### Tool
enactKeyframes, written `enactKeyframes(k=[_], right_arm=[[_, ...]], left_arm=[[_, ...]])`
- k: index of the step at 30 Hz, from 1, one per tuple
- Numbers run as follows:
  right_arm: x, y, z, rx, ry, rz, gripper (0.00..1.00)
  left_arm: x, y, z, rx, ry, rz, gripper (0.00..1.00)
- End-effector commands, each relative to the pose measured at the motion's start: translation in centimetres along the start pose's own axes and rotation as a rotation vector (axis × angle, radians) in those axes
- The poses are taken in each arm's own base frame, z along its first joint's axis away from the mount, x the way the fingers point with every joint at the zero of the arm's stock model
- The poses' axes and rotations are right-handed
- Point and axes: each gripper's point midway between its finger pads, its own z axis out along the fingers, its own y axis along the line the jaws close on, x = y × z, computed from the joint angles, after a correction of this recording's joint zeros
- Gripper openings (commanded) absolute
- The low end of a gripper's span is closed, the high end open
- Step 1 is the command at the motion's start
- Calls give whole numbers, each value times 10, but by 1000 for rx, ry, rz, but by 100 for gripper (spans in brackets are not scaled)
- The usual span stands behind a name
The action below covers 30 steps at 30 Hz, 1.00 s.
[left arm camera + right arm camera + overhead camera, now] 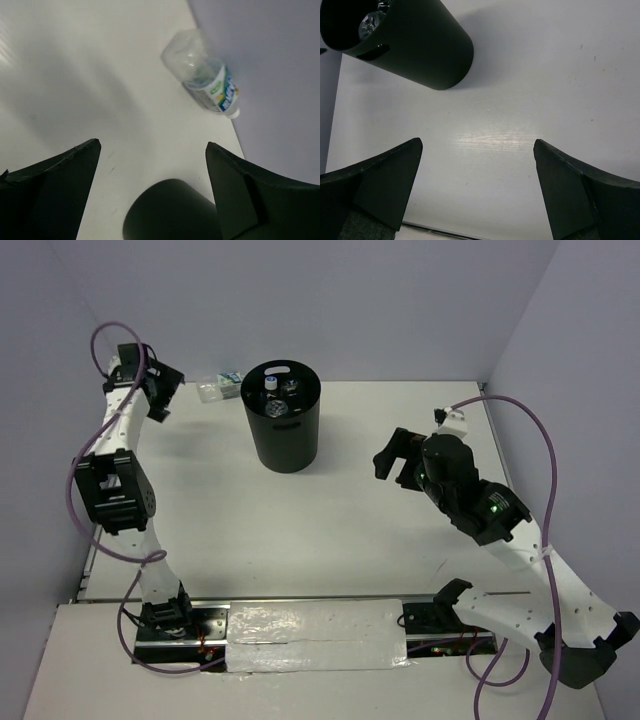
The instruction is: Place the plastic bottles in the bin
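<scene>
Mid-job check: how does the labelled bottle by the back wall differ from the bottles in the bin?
The labelled bottle lies on its side on the table; the bottles in the bin sit inside the black bin. The labelled bottle shows whole, with its teal-white label and cap; of the bottles in the bin only the tops show, one pale cap facing up. Both are clear plastic.

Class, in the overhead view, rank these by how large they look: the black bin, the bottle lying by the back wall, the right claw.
1. bin, clearly largest.
2. right claw, though it hangs nearer the camera, which may inflate it.
3. bottle, smallest.
</scene>
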Motion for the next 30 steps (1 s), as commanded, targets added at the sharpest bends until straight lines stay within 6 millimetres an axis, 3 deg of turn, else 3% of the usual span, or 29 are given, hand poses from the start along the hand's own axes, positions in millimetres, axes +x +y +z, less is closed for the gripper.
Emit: enactKeyframes(k=[1, 2, 3, 4, 5, 6, 8, 16, 30], right_arm=[[-7, 7, 4, -20, -23, 16, 100], [-7, 7, 4, -20, -23, 25, 100], [-7, 9, 4, -26, -24, 28, 100], [-5, 11, 3, -39, -17, 33, 100], [-4, 11, 3, -45, -13, 36, 100], [-2, 11, 4, -45, -8, 37, 100], [2, 9, 7, -35, 0, 36, 100], [12, 2, 15, 4, 29, 16, 100], [14, 9, 26, 7, 60, -5, 100]], left_arm=[[21, -26, 19, 90, 71, -231, 99], [18, -31, 25, 97, 68, -271, 99], [32, -27, 46, 86, 124, -284, 99], [23, -41, 49, 120, 126, -308, 99], [26, -39, 56, 103, 150, -319, 99], [39, -28, 81, 63, 182, -332, 99], [43, -32, 100, 68, 207, -379, 99], [66, -31, 150, 135, 242, -540, 99], [80, -41, 188, 145, 206, -664, 99]])
